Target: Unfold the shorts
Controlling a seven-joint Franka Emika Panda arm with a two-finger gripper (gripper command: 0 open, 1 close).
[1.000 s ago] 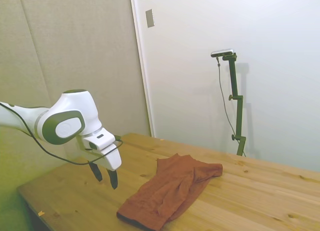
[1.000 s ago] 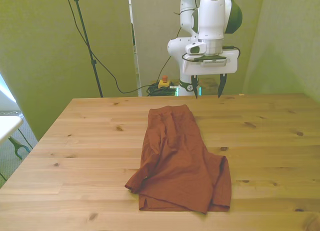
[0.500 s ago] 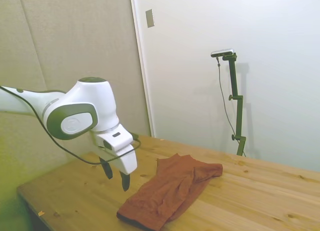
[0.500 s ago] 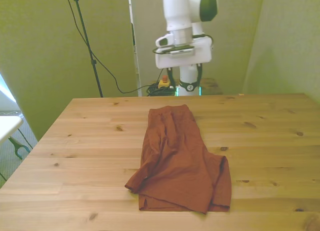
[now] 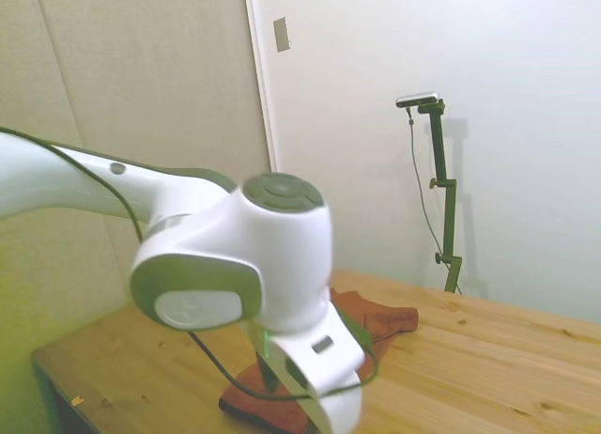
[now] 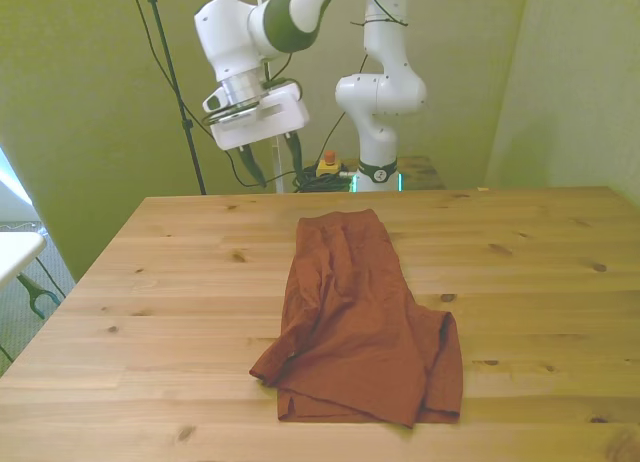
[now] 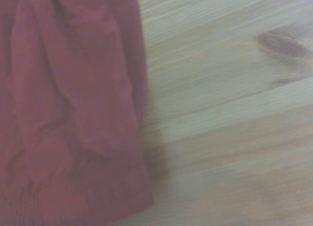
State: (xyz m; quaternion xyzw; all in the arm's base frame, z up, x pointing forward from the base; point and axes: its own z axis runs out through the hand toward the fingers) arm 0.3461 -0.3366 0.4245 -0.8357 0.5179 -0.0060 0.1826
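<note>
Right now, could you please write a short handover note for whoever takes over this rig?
Gripper: open, holding nothing, raised clear of the table toward the front view's left, above the far edge.
Shorts: lying folded and rumpled mid-table, waist end toward the robot, untouched.
Done: nothing yet; no grasp made.
Left: bring the gripper down to an edge of the shorts, pinch the top layer and pull it open flat.

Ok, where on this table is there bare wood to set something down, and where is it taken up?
The shorts cover the middle of the table, from near the far edge to close to the near edge. Bare wood lies on both sides: a wide patch on the front view's left and another on the front view's right. The gripper hangs above the far left edge, touching nothing.
</note>
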